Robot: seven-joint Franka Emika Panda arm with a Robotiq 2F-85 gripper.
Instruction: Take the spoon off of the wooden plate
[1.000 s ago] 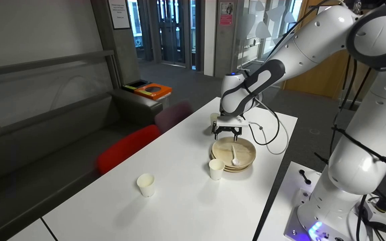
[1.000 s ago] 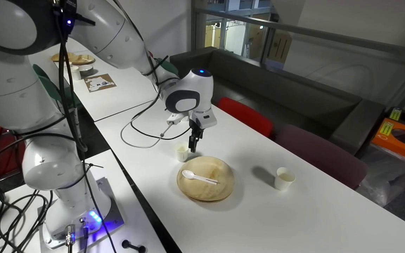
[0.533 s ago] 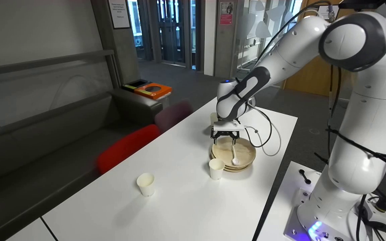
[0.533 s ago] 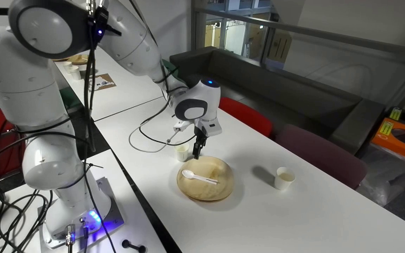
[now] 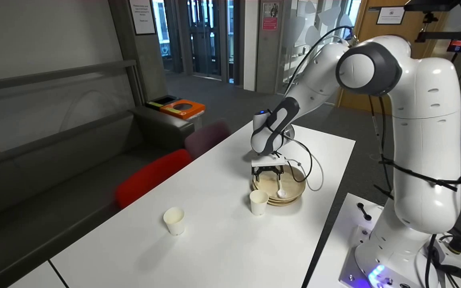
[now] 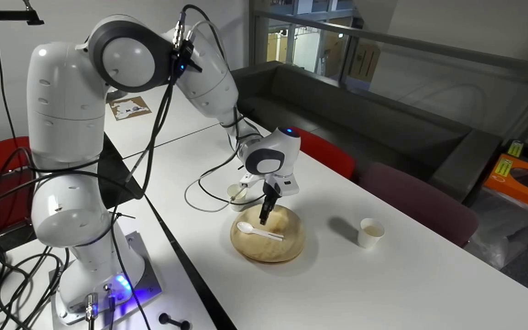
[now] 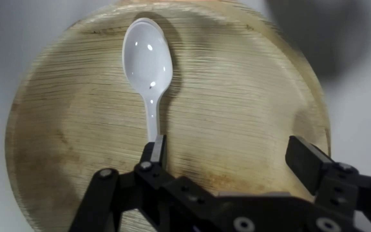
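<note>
Tool (image 6: 264, 219) near spoon (image 6: 259, 232), contact unclear

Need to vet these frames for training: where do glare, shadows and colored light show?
Wrist view: bright glints on the spoon, its shadow just right of it on the plate; in an exterior view, a cup throws a soft shadow to its left; in both exterior views, blue light glows at the robot's base.

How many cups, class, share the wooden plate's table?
3: one cup beside the wooden plate, a second cup toward the red chair, a third cup toward the purple chair. The arm may hide more.
</note>
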